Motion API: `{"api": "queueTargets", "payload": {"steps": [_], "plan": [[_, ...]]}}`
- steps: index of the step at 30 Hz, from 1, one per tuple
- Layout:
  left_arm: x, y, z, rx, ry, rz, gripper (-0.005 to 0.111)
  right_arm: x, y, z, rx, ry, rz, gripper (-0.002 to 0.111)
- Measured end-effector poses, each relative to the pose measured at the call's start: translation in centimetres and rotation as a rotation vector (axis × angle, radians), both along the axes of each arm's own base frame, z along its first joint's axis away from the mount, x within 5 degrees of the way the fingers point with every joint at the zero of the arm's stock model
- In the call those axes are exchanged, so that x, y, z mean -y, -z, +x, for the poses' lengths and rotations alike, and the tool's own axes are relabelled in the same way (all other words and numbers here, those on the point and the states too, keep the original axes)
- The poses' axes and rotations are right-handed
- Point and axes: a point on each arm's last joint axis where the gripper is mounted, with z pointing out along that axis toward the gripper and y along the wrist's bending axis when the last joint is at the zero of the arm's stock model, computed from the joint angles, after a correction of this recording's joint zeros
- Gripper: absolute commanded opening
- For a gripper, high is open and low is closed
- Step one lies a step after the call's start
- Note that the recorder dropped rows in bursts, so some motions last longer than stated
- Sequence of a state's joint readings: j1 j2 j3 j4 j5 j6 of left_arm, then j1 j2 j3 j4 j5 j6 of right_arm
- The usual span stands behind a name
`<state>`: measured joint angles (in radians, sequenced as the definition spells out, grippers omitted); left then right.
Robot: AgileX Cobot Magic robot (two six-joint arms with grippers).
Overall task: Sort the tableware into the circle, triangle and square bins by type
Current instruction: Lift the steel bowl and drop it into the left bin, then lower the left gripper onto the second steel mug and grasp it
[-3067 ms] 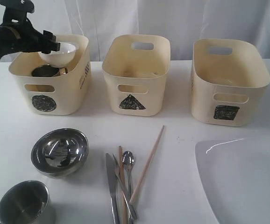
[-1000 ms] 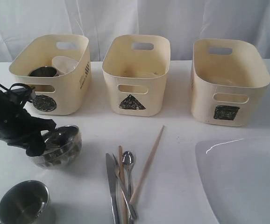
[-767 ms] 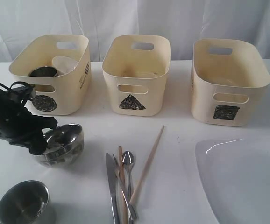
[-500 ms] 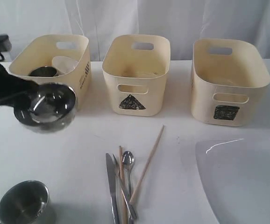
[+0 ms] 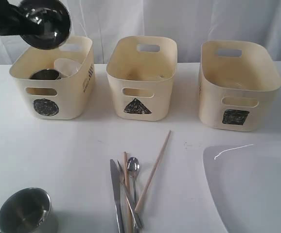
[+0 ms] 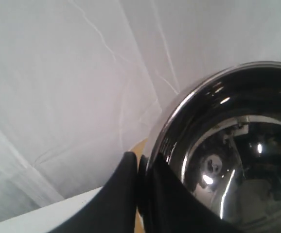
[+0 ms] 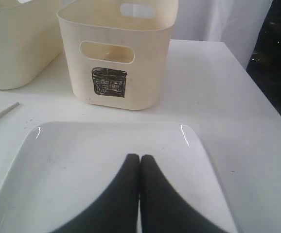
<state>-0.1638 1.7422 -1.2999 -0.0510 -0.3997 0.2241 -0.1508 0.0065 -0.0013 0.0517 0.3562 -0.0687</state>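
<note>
My left gripper (image 5: 24, 25) is shut on the rim of the steel bowl (image 5: 47, 20), holding it tilted in the air above the back left of the circle bin (image 5: 68, 97). In the left wrist view the fingers (image 6: 131, 179) pinch the steel bowl's (image 6: 228, 160) edge. A steel cup (image 5: 45, 74) and the small white bowl (image 5: 66, 66) lie inside that bin. My right gripper (image 7: 139, 158) is shut and empty over the white plate (image 7: 72, 160). The knife (image 5: 116, 196), spoon (image 5: 133, 167) and chopsticks (image 5: 153, 167) lie at the front middle of the table.
The triangle bin (image 5: 115, 94) stands in the middle and the square bin (image 5: 213, 104) on the right. Another steel cup (image 5: 24, 211) sits at the front left corner. The large plate (image 5: 252, 189) fills the front right.
My left gripper closed on the steel bowl on the table, then lifted it up and back to above the circle bin. The right gripper has not moved.
</note>
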Motion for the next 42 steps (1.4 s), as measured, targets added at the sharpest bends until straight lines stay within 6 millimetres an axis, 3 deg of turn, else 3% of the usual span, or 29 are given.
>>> {"api": "queueTargets", "payload": {"steps": [1, 4, 7, 10, 13, 17, 22, 25, 28, 31, 36, 39, 42], "plan": [[0.4, 1.4, 1.8, -0.011, 0.022, 0.056, 0.000, 0.0, 0.0, 0.0, 0.000, 0.000, 0.000, 0.000], [0.9, 3.8, 3.8, -0.041, 0.064, 0.158, 0.005, 0.0, 0.0, 0.0, 0.000, 0.000, 0.000, 0.000], [1.0, 3.8, 4.1, -0.046, 0.077, 0.189, 0.026, 0.0, 0.0, 0.0, 0.000, 0.000, 0.000, 0.000], [1.0, 3.8, 4.1, -0.061, 0.078, 0.191, 0.062, 0.0, 0.0, 0.0, 0.000, 0.000, 0.000, 0.000], [0.9, 3.7, 3.6, -0.140, 0.065, 0.153, 0.072, 0.0, 0.0, 0.0, 0.000, 0.000, 0.001, 0.000], [0.7, 1.7, 2.6, -0.148, 0.058, 0.146, 0.071, 0.0, 0.0, 0.0, 0.002, 0.004, 0.014, 0.000], [0.3, -2.5, 0.5, -0.097, 0.049, 0.131, 0.069, 0.0, 0.0, 0.0, 0.002, 0.004, 0.014, 0.000], [-0.2, -5.0, -1.8, -0.141, 0.031, 0.097, 0.061, 0.0, 0.0, 0.0, 0.002, 0.004, 0.014, 0.000], [-0.8, -6.4, -4.8, -0.314, -0.002, 0.053, 0.049, 0.0, 0.0, 0.0, 0.002, 0.004, 0.014, 0.000], [-1.4, -6.1, -8.1, -0.603, -0.039, 0.031, 0.036, 0.0, 0.0, 0.0, 0.002, 0.004, 0.015, 0.000], [-1.3, -2.6, -12.8, -1.169, -0.032, 0.014, 0.020, 0.0, 0.0, 0.0, 0.002, 0.004, 0.015, 0.000], [-0.7, -0.6, -13.8, -1.279, 0.018, -0.032, 0.019, 0.0, 0.0, 0.0, 0.002, 0.004, 0.015, 0.000], [0.1, 1.7, -15.0, -1.380, 0.107, -0.085, 0.028, 0.0, 0.0, 0.0, 0.002, 0.004, 0.015, 0.000]]}}
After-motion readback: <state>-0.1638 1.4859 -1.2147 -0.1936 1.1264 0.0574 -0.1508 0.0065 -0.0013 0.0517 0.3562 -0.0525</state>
